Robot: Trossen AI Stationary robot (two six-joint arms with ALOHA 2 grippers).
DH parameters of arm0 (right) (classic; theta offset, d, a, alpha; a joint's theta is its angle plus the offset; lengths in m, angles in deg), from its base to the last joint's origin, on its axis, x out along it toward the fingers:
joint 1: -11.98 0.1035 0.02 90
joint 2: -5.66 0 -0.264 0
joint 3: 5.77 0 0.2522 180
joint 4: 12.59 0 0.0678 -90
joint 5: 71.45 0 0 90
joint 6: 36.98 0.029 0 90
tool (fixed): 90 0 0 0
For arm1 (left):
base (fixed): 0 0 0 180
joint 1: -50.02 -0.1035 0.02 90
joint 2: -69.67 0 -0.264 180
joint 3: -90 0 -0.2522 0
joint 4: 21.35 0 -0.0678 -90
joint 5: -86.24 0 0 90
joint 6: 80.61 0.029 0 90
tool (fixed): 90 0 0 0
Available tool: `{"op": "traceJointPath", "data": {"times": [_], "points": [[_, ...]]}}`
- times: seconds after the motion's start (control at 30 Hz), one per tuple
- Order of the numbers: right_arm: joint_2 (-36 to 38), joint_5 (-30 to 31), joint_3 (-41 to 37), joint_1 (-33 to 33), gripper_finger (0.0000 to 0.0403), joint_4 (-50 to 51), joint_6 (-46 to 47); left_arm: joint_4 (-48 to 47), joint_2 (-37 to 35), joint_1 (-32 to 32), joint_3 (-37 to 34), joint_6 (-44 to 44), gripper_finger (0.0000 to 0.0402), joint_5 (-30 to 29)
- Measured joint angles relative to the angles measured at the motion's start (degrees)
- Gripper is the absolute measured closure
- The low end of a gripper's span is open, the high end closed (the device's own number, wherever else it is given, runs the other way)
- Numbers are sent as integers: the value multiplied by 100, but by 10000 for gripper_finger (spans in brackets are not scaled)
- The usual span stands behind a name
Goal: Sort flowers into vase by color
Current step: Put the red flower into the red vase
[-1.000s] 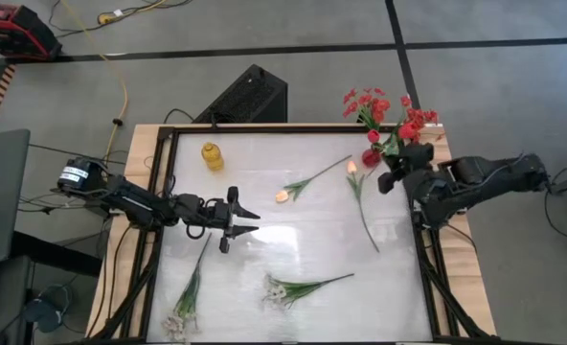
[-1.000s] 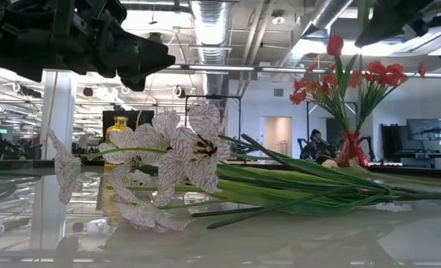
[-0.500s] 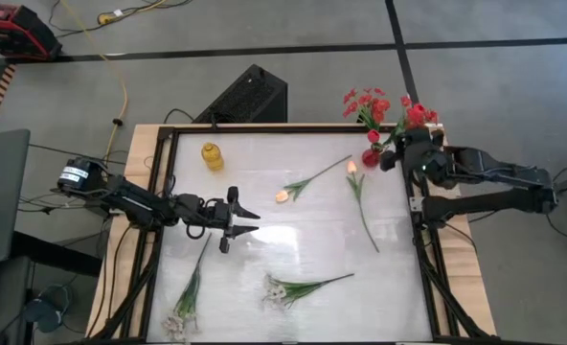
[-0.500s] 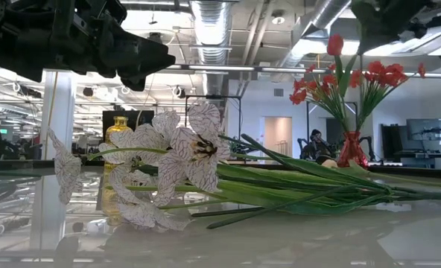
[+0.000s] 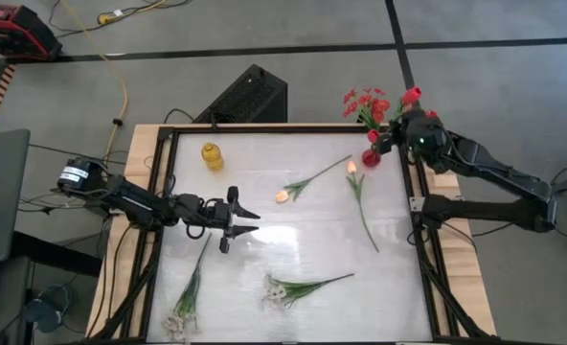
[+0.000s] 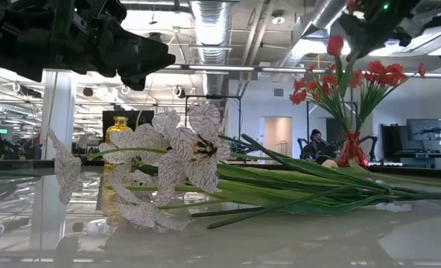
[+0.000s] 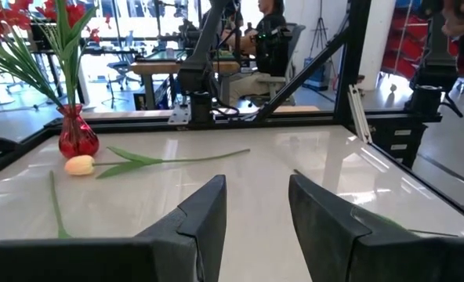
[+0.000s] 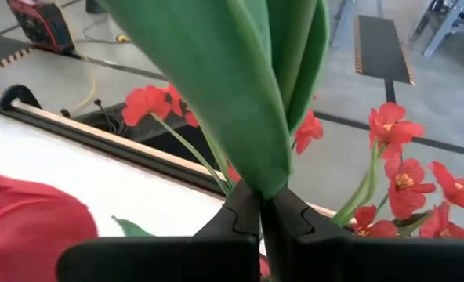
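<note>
My right gripper [image 5: 387,140] is shut on a red tulip stem and stands by the far right corner, just above the red vase [image 5: 371,156]. That vase holds red blossoms [image 5: 365,103] and a tall red tulip [image 6: 335,45]. The held tulip's bud [image 5: 413,94] points past the far edge. My left gripper [image 5: 250,218] hovers open over the table's left middle. Two cream tulips [image 5: 307,180] [image 5: 362,201] lie flat mid-table. Two white sprays [image 5: 190,297] [image 5: 298,287] lie near the near edge. A yellow vase [image 5: 212,155] stands far left. My right gripper pinches the red tulip between its two fingers at the green leaves [image 8: 265,168] wrapped around the stalk, right where they narrow. The leaves fan out beyond the fingertips [image 8: 244,211]. The flower is lifted clear of the table, above the red vase.
A black frame [image 5: 159,192] rims the white table. The stretch between the lying flowers and the left gripper is bare. In the low view the near white spray [image 6: 183,156] fills the foreground. A seated person shows beyond the table in the left wrist view.
My right arm has stretched out toward the far edge, carrying the red tulip from beside the red vase to above it. The tulip's bud now sits past the far edge. The left arm and the lying flowers have kept still.
</note>
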State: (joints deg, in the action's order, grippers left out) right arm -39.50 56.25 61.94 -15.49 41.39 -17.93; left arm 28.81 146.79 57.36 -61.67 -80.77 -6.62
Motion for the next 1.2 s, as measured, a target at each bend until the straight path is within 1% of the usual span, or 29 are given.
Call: {"op": "traceJointPath", "data": {"times": [0.2, 0.6, 0.83, 0.97, 1.2], "points": [[-217, -230, 0, -303, 379, -3, -143, -12, 0, 0, 0, 9, 274, 2], [-713, -263, 0, -579, 378, -221, -152, -26, 0, 0, 0, 4, 274, 4], [-988, -295, 0, -698, 377, -217, 80, -74, 0, 0, 0, -36, 274, 9], [-1023, -305, 0, -722, 360, -167, 205, -72, 0, 0, 0, -48, 274, 9], [-923, -330, -2, -718, 308, -117, 251, -68, 0, 0, 0, -48, 274, 9]]}}
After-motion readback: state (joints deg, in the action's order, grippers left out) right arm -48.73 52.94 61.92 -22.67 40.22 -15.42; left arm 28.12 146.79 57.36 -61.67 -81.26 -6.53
